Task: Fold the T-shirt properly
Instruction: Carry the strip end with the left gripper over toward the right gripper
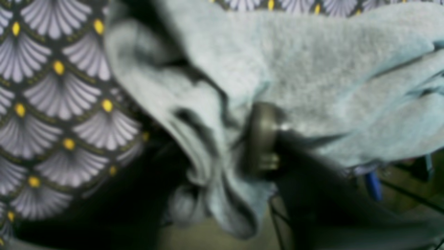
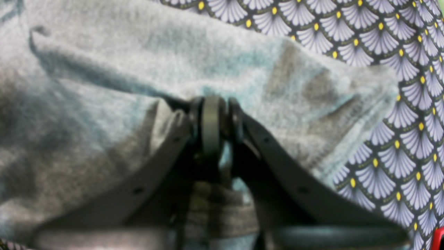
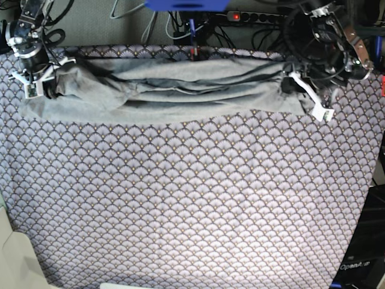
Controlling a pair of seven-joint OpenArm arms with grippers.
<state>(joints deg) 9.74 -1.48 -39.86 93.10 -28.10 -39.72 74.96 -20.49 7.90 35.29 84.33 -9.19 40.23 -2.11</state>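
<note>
The T-shirt (image 3: 174,90) is stretched as a long band between the left gripper (image 3: 290,84) and the right gripper (image 3: 43,81), each pinched on one end of it, over the scallop-patterned cloth (image 3: 192,198).

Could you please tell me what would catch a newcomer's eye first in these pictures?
A grey T-shirt, bunched into a long band, stretches across the far edge of the table. The left gripper and right gripper each clamp one end, only the right one's jaws shut. Beneath lies a purple scallop-patterned cloth.
</note>
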